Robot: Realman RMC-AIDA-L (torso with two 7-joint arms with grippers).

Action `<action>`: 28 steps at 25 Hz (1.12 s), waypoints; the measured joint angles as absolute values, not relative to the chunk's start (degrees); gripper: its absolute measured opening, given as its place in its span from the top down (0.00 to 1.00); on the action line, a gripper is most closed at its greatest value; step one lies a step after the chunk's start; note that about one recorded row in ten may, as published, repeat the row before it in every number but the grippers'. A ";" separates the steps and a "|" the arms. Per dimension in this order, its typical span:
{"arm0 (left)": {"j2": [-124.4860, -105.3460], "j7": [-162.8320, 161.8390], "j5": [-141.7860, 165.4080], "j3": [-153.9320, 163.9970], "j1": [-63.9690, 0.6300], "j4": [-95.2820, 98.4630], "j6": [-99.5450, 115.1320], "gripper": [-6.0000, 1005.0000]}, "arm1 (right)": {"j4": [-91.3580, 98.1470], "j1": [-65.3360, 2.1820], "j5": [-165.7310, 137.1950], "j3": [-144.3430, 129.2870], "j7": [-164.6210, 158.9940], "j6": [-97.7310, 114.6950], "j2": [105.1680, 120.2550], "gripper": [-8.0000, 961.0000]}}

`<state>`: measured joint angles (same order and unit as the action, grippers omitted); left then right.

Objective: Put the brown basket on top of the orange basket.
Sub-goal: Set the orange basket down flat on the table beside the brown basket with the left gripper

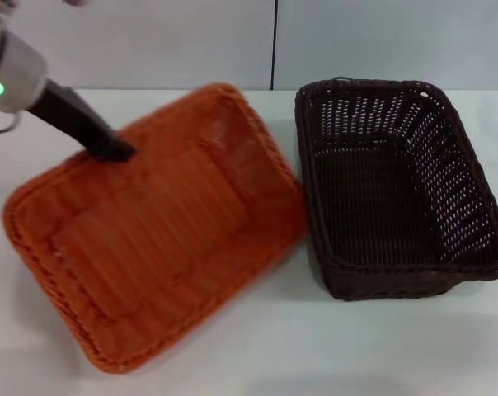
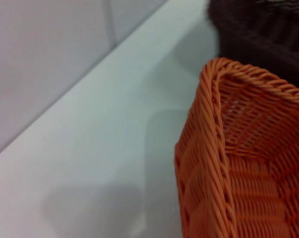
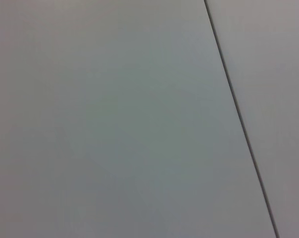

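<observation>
left gripper (image 1: 117, 151) at far rim of orange basket (image 1: 162, 239), tilted on counter (image 1: 315, 346); grip state unclear. brown basket (image 1: 397, 190) upright just beside. right gripper unseen.

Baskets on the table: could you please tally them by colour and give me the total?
Orange basket: 1
Brown basket: 1
Total: 2

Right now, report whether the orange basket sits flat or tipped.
Tipped: the orange basket is tilted, motion-blurred, its far rim raised at the left gripper; the brown basket sits flat.
</observation>
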<state>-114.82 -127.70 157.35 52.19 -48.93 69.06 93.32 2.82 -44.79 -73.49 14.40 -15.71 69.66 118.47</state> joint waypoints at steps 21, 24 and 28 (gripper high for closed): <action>-118.10 -115.01 140.08 60.17 -55.33 53.32 87.67 0.83 | 2.11 -44.78 -73.66 14.32 -16.00 69.34 118.65 0.35; -118.14 -114.42 139.21 60.89 -55.76 52.39 87.25 0.83 | 2.10 -44.76 -73.66 14.32 -15.84 69.29 118.65 0.35; -118.26 -113.12 137.97 61.79 -57.67 48.84 86.12 0.83 | 2.11 -44.87 -73.66 14.33 -15.76 69.26 118.65 0.35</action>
<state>-118.26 -113.12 137.97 61.79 -57.67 48.84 86.12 2.11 -44.87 -73.66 14.33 -15.76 69.26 118.65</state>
